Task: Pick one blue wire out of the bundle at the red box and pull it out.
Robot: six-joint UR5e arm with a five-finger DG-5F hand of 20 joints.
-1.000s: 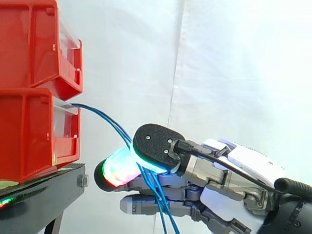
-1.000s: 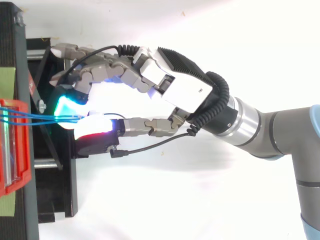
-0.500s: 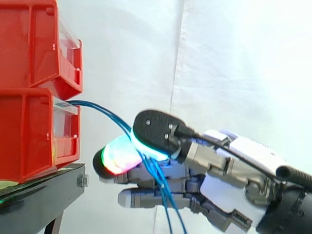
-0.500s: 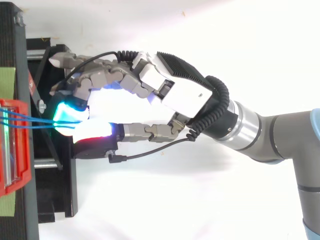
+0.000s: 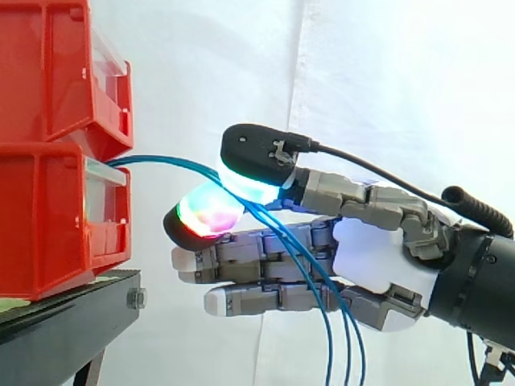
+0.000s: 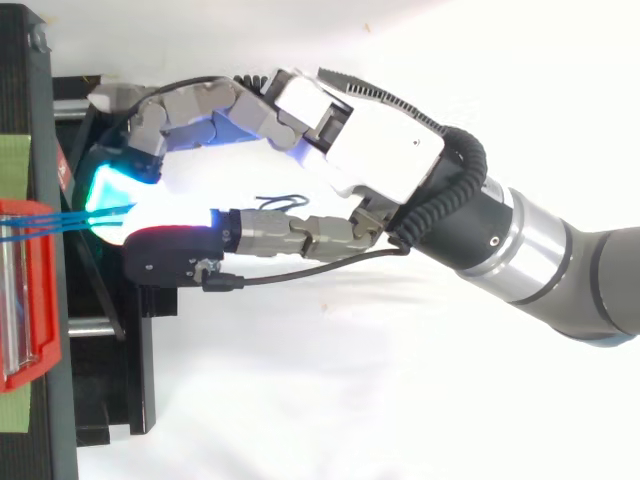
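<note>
Lower red box point(image 5: 56, 217) on the black stand point(image 5: 72, 322). The blue wires point(image 5: 161, 159) run level from its front to the hand point(image 5: 366, 257), whose glowing pads point(image 5: 211, 212) pinch them, with the slack hanging below. Whether a single wire is held cannot be told. A firm pinch and a straight, steady pull away from the box suit this step.

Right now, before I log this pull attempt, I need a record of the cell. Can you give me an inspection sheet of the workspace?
Surface: black stand, bearing the bins.
Job's things: red bins stacked in two; blue wires leave the front of the lower bin, run to the hand, then hang down past it.
Clutter: green patches on the stand.
Hand: shut on the blue wires, pinched between its glowing pads; more than one strand seems caught.
Cables: the hand's own black coiled cable, apart from the blue wires.
Surroundings: white curtain behind.
</note>
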